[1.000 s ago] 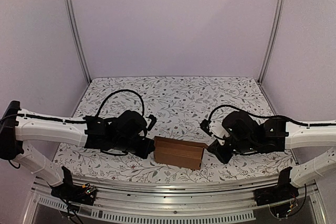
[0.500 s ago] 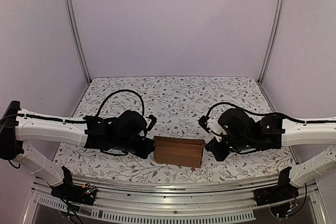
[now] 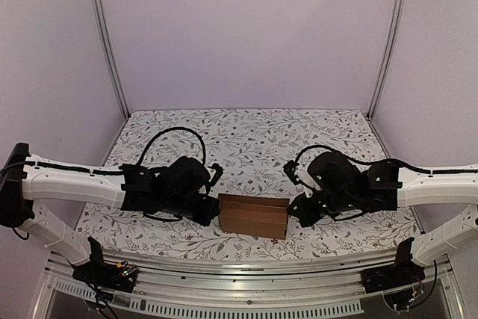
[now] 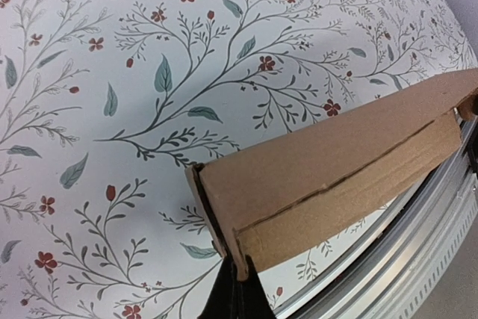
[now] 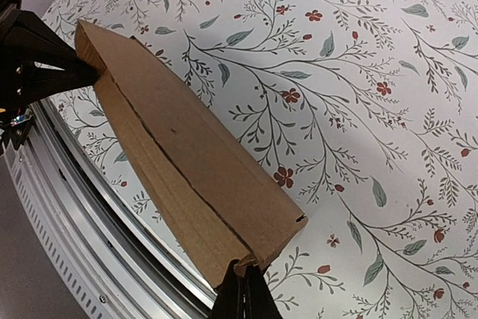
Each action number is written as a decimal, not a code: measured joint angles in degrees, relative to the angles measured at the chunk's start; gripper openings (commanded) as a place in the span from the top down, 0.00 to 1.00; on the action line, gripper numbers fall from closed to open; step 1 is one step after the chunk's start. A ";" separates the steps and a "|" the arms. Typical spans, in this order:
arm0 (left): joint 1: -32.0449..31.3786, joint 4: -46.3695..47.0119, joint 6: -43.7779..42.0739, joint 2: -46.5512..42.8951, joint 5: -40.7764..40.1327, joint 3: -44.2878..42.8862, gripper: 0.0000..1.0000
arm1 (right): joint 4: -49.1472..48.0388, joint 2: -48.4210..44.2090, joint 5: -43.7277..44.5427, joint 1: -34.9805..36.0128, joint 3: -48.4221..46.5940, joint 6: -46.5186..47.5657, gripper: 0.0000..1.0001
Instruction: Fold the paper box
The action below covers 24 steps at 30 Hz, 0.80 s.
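The paper box (image 3: 254,217) is a small, long brown carton lying on its broad face near the front edge of the table, roughly midway across, with its long side running left to right. In my left wrist view the paper box (image 4: 328,169) shows a flat top panel and a side face below it, with a thin seam between them. In the right wrist view the paper box (image 5: 187,162) looks the same from the other end, tapering away toward the far corner. It sits directly between my two tools. The left gripper (image 3: 213,214) is at the box's left end, and from its own camera the left gripper (image 4: 235,293) has its fingers closed together with no gap, tips right against the upper corner of that end. I cannot tell whether any edge of cardboard is caught between them. The right gripper (image 3: 293,211) is at the opposite end. Up close the right gripper (image 5: 243,293) is likewise closed tight, tips touching the nearest top corner, and I cannot tell there either whether anything is pinched. The right wrist view also shows the left gripper (image 5: 37,57) as a dark shape touching the far end. Under everything is the floral table cover (image 3: 246,140), and just in front of the box runs the metal rail (image 3: 246,270) along the table's near edge.
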<state>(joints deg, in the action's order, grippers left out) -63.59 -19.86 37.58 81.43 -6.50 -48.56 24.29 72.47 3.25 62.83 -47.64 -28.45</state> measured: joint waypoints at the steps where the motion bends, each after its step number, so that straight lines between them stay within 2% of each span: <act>1: 0.00 -0.07 0.00 0.02 0.00 -0.02 1.00 | -0.13 0.00 -0.11 0.00 0.00 -0.83 1.00; 12: -0.15 -0.15 0.00 0.31 -0.20 -0.26 1.00 | -0.81 0.02 0.15 0.00 0.00 -8.41 1.00; 24: -0.20 -0.09 0.00 0.35 -0.20 -0.28 1.00 | -1.27 0.26 2.93 0.61 0.24 -10.47 1.00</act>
<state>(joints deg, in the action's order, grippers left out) -63.79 -19.94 37.58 81.78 -6.70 -48.84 23.03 72.73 6.17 63.44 -47.40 -38.92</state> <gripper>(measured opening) 0.005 0.004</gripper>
